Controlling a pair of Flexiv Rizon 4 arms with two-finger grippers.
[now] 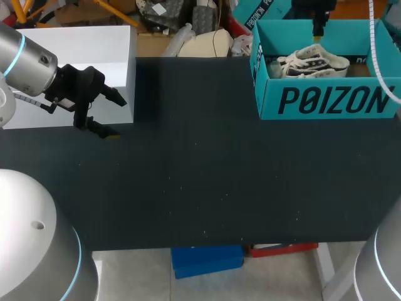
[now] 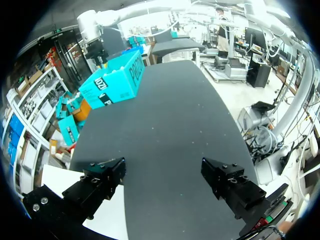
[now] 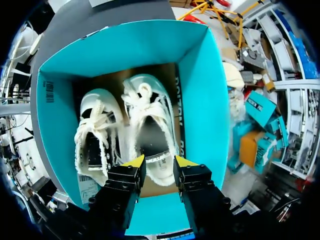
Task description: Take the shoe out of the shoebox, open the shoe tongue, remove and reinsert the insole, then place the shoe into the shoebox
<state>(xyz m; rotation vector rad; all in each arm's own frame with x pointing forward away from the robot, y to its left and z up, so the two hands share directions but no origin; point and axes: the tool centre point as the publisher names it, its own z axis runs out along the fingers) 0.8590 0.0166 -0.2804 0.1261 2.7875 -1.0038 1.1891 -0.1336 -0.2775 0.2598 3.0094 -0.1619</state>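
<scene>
Two white sneakers sit side by side in the teal shoebox (image 1: pixel 326 100), which stands at the far right corner of the table (image 1: pixel 207 188). From the right wrist, toes point away from the gripper and heels are nearest it.

- Right gripper (image 3: pixel 159 162) hangs over the box (image 3: pixel 202 100), above the heel end of the target shoe (image 3: pixel 150 115). Fingers are a narrow gap apart with nothing between them, so released.
- The second shoe (image 3: pixel 97 130) lies just beside the target, touching or nearly so.
- Left gripper (image 2: pixel 165 175) is at the far left of the table, next to a white box (image 1: pixel 81 50). Fingers are spread wide, nothing in them.

Handling, my read:
- Canvas low-top, so probably light. Upper is soft and collapses, rubber sole is stiff.
- Laces look loose and the edges frayed. Don't pinch those, they'll slip or snag.
- Best hold is likely the heel collar, one finger inside the opening and one outside on the heel. It's the firmest part of the upper and the closest.
- Little room on the side facing the second shoe. A side pinch across the sole looks cramped.
- The cardboard box is light and could shift or lift with the shoe if the toe catches.
- The insole isn't visible. I expect it thin and floppy, so one arm should hold the shoe while the other works it.
</scene>
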